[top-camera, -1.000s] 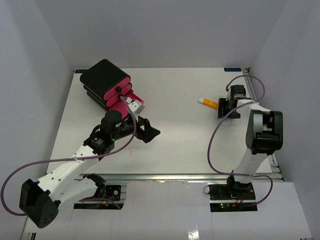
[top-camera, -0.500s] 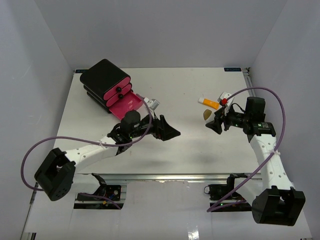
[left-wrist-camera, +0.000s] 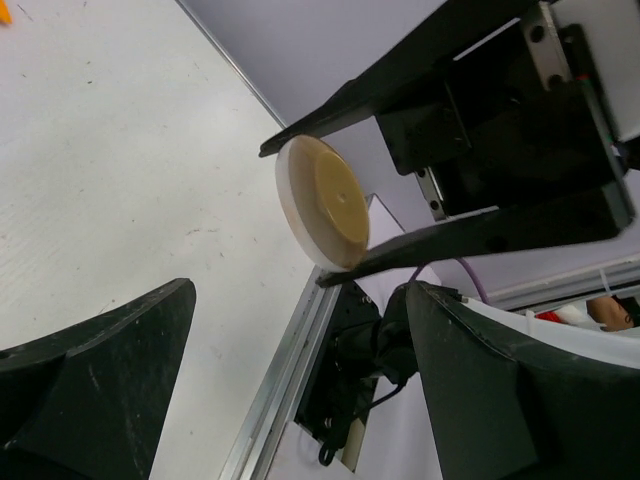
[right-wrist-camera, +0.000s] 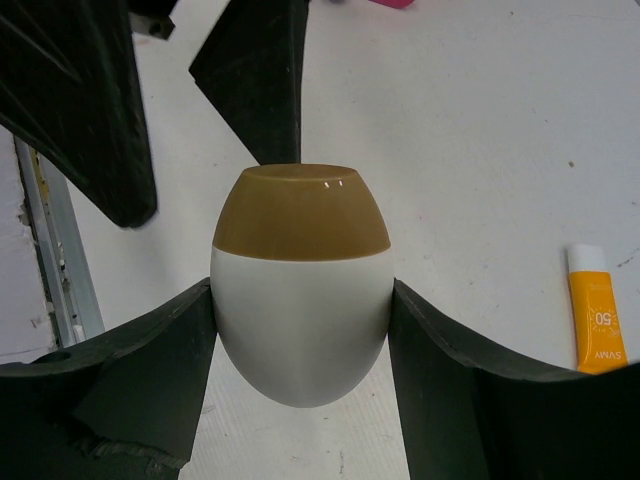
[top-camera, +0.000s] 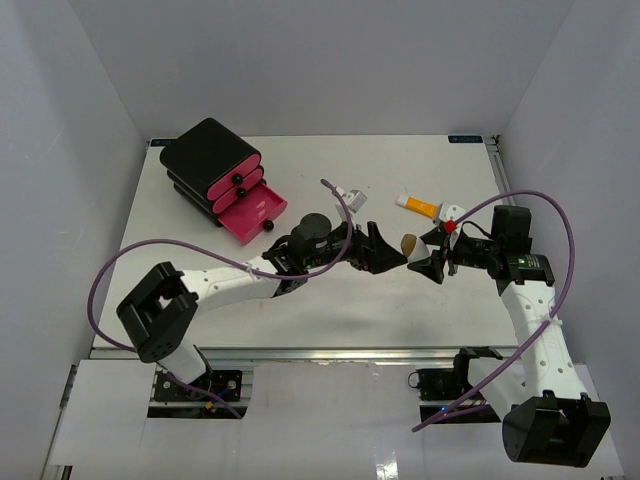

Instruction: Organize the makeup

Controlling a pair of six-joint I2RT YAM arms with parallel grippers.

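Right gripper (top-camera: pixel 422 256) is clamping the puff (top-camera: pixel 410 243) between both fingers. In the right wrist view the puff (right-wrist-camera: pixel 300 290) is sitting white end toward the palm, with its tan face pointing out past the fingertips. The left wrist view is showing the same puff (left-wrist-camera: pixel 322 203) pinched edge-on, tan face toward that camera.

Left gripper (top-camera: pixel 390 252) is standing wide open and holding nothing. Its fingers are framing the left wrist view on both sides, and they are visible just beyond the puff in the right wrist view. The puff is lying directly ahead of the left fingertips, close but not touching (a gap is visible in both wrist views).

Change over the last half second: the left arm is reaching much farther across the table (top-camera: pixel 330 310), so its gripper has moved away from the pink drawer (top-camera: pixel 252 212) and up to the puff. The right gripper has shifted slightly toward the left one, with the puff carried along.

The orange tube (top-camera: pixel 420 206) is lying flat on the table, beyond and beside the right gripper, unmoved. The pink drawer is hanging open from the black box (top-camera: pixel 205 155), well behind the left gripper.
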